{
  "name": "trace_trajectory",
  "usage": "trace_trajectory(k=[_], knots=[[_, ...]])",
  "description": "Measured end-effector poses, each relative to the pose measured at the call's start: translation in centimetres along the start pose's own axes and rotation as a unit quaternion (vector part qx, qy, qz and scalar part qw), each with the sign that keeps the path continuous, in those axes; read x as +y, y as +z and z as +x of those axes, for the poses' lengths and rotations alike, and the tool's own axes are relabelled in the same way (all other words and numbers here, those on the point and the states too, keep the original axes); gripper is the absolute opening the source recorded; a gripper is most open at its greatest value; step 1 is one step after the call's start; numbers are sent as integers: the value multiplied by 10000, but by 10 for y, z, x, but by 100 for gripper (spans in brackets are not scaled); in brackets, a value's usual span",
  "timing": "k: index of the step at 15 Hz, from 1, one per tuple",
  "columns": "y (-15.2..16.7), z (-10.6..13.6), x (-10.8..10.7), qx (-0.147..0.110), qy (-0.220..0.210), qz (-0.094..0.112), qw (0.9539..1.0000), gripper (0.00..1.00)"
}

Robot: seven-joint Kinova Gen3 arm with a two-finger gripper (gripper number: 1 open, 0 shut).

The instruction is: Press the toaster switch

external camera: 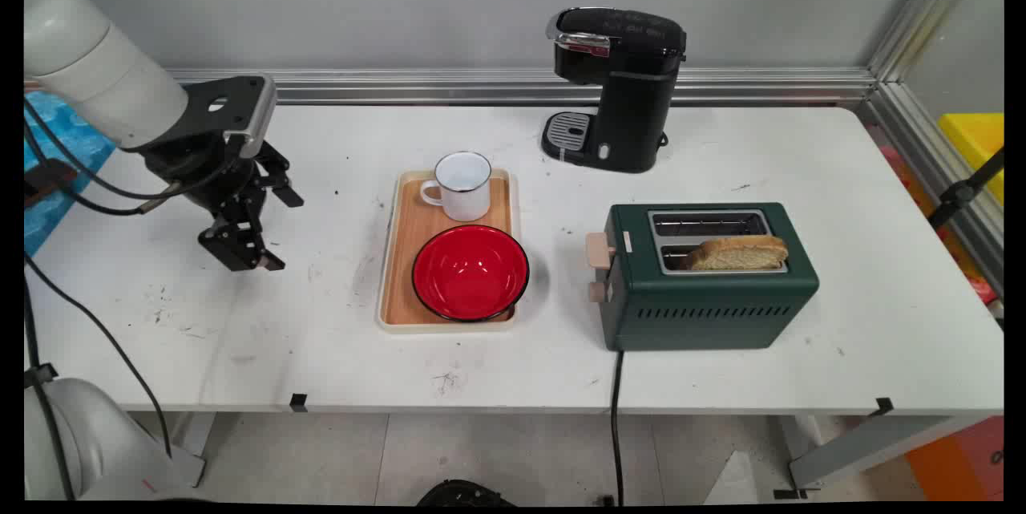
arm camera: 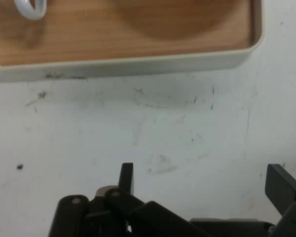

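My black gripper (external camera: pixel 276 229) hangs low over bare white table at the left, open, nothing between its fingers. In the hand view the gripper (arm camera: pixel 202 180) faces scuffed tabletop, with the cream rim of the wooden tray (arm camera: pixel 138 64) just beyond it. The tray (external camera: pixel 401 257) lies a short way to the gripper's right. On it stand a white enamel mug (external camera: pixel 462 185) at the far end and a red bowl (external camera: pixel 470 272) at the near end. Only the mug's handle (arm camera: pixel 30 9) shows in the hand view.
A dark green toaster (external camera: pixel 705 289) with a slice of bread (external camera: pixel 737 253) in its near slot stands right of the tray, its cord over the front edge. A black coffee machine (external camera: pixel 617 89) stands at the back by the wall.
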Motion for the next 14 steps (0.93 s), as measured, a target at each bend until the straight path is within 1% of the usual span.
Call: trace_trajectory(k=[1, 3, 5, 9, 14], knots=[[0, 2, -1, 30, 13, -6, 10000, 100], [0, 12, -3, 172, 52, -26, 9998, 100], [-2, 31, -6, 371, 57, -47, 9993, 100], [-10, 80, -10, 757, 54, -73, 9971, 100], [-19, 139, -13, 1252, -6, -86, 9921, 100]])
